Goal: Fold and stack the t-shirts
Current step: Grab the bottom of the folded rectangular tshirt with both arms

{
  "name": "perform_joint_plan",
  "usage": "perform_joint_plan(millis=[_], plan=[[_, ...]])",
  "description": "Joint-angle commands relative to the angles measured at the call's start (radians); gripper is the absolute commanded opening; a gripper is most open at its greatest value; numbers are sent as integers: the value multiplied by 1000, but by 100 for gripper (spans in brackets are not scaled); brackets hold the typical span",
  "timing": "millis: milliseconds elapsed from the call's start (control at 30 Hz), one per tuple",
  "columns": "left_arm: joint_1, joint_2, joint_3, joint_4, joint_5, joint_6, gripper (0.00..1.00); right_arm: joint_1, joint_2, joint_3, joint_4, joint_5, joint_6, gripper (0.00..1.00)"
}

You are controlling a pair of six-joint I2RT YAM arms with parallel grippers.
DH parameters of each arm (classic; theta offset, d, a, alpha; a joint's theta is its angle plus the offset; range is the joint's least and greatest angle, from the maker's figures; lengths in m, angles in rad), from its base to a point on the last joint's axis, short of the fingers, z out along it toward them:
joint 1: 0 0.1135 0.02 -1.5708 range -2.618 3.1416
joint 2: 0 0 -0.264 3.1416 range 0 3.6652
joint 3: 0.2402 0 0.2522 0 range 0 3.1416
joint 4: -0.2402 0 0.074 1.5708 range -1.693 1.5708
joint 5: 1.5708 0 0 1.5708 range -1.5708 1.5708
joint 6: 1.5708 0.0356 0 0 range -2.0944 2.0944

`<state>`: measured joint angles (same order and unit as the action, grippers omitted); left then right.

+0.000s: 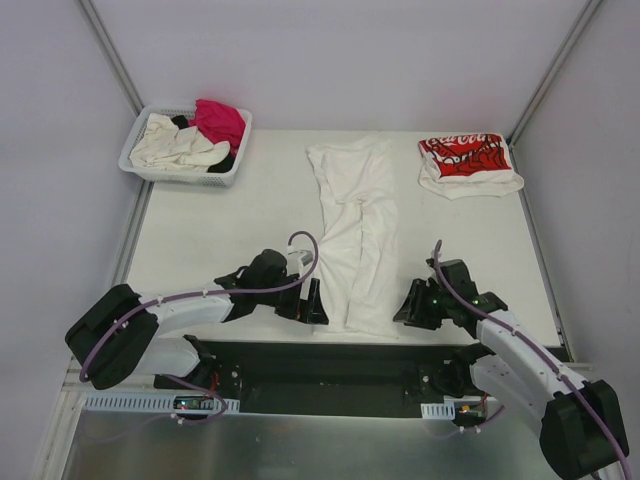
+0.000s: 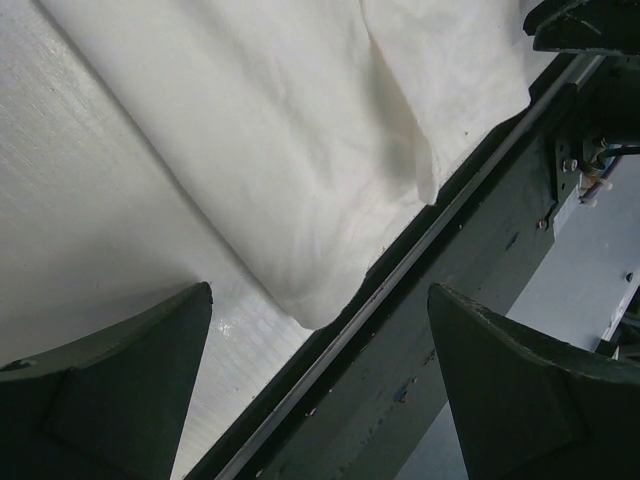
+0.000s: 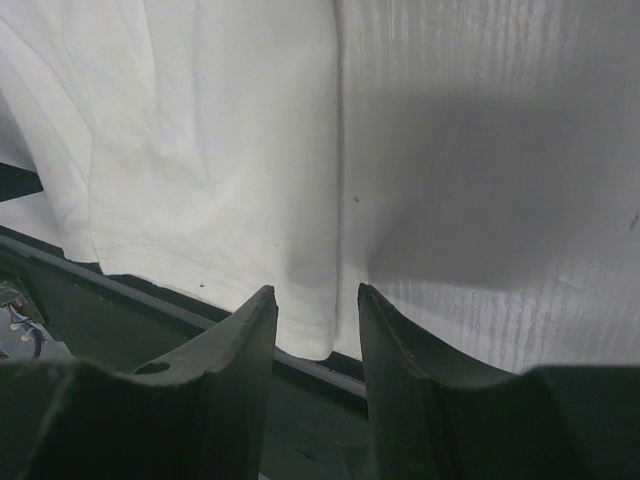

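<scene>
A long plain white t-shirt [image 1: 352,235] lies folded lengthwise down the middle of the table, its hem at the near edge. My left gripper [image 1: 316,304] sits at the hem's left corner. In the left wrist view the left gripper [image 2: 320,290] stands wide open, with the shirt's corner [image 2: 305,300] just ahead and untouched. My right gripper [image 1: 408,308] sits at the hem's right corner. In the right wrist view the right gripper [image 3: 315,291] is partly open, and the hem corner [image 3: 310,330] lies between the fingertips, ungripped. A folded white shirt with red print [image 1: 466,160] rests at the far right.
A white slotted basket [image 1: 185,178] at the far left holds a cream shirt [image 1: 175,148], a magenta one [image 1: 220,120] and a bit of black cloth [image 1: 226,161]. A dark metal rail [image 1: 330,365] runs along the table's near edge, just under both grippers.
</scene>
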<state>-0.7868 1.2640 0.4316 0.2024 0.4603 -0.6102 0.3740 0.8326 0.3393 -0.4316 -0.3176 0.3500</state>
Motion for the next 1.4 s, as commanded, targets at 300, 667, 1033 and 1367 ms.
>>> perform_joint_plan(millis=[300,667,1033,1367], plan=[[-23,0,-48,72,-2,-23,92,58,-10,-20,4,35,63,43],[-23,46,-68,129,9,-33,97,126,66,-34,106,68,104,45],[-23,109,-48,184,18,-37,93,178,92,-34,155,95,152,46],[-25,146,-34,196,43,-43,75,184,76,-37,139,110,162,46]])
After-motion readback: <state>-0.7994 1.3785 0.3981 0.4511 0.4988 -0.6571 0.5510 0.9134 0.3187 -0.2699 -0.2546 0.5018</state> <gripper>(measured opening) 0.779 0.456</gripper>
